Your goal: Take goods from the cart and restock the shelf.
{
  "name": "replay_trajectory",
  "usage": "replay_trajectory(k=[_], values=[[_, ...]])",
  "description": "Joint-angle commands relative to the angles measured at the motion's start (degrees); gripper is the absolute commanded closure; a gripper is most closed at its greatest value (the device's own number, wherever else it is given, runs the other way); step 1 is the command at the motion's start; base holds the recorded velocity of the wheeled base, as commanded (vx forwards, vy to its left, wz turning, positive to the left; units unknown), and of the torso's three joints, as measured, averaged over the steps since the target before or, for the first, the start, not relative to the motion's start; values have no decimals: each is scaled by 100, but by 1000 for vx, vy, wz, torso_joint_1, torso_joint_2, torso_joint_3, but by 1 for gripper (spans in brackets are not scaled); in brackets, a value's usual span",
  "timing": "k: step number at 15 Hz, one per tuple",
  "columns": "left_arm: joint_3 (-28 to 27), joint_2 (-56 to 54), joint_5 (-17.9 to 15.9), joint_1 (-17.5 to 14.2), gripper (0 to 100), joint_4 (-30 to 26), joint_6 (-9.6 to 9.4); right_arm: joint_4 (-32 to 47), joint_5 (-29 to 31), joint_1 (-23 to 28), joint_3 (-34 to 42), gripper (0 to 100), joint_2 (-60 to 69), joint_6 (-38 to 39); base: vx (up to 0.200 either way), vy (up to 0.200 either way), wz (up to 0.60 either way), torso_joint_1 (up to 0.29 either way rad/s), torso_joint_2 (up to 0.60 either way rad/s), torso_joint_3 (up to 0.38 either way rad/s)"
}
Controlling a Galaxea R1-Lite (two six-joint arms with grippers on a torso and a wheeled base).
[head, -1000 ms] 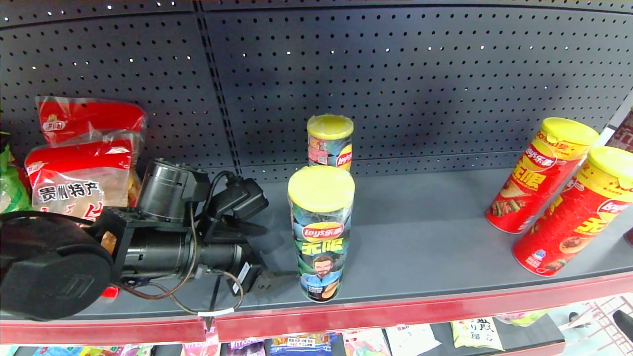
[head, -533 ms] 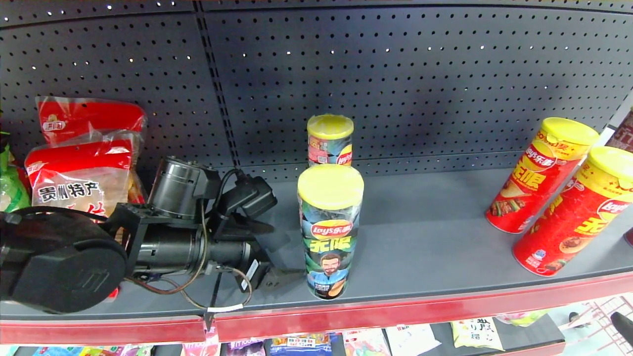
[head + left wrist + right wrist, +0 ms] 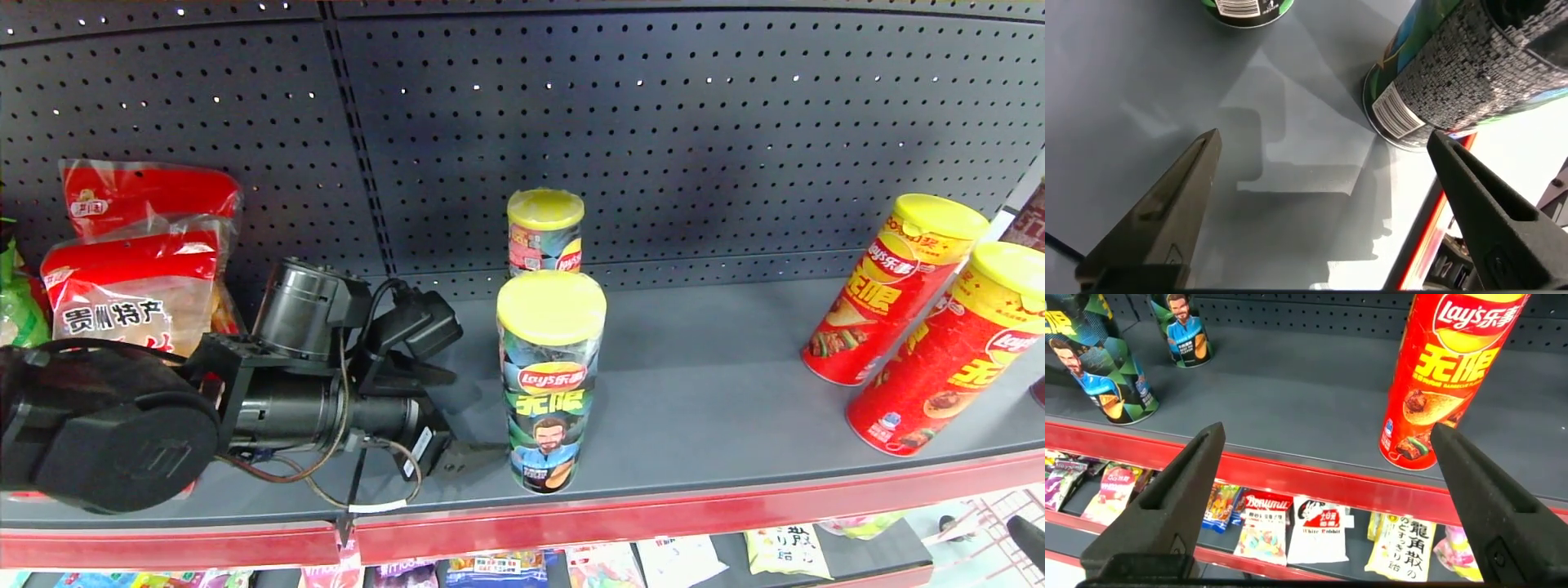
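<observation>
Green can point(image 3: 551, 384) stands upright at the shelf point(image 3: 694, 392) front, seemingly placed, so your left gripper point(image 3: 1324, 137) rests beside it with fingers apart, the right gripper point(image 3: 1328, 431) open before the shelf.

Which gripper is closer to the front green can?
Left. The left gripper is right beside the can, over the shelf; the right gripper is out past the shelf's front edge.

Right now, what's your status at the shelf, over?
Left gripper open, beside front green can. Can upright near shelf edge, second green can behind. Right gripper open, empty, before the shelf.
</observation>
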State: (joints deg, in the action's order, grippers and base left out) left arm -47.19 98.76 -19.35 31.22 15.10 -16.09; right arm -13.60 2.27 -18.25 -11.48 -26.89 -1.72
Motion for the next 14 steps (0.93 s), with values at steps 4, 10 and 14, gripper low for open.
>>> replay_trajectory(k=[4, 10, 14], values=[[-1, -5, 1, 16, 0, 1, 1, -2, 2, -3, 32, 0, -9, 5, 0, 0, 0, 0, 0, 0], [412, -656, 54, -389, 0, -7, 18, -2, 2, -3, 138, 0, 53, -4, 0, 0, 0, 0, 0, 0], [1616, -3433, 687, -1654, 0, -508, -17, 350, 178, 32, 366, 0, 325, -4, 0, 0, 0, 0, 0, 0]])
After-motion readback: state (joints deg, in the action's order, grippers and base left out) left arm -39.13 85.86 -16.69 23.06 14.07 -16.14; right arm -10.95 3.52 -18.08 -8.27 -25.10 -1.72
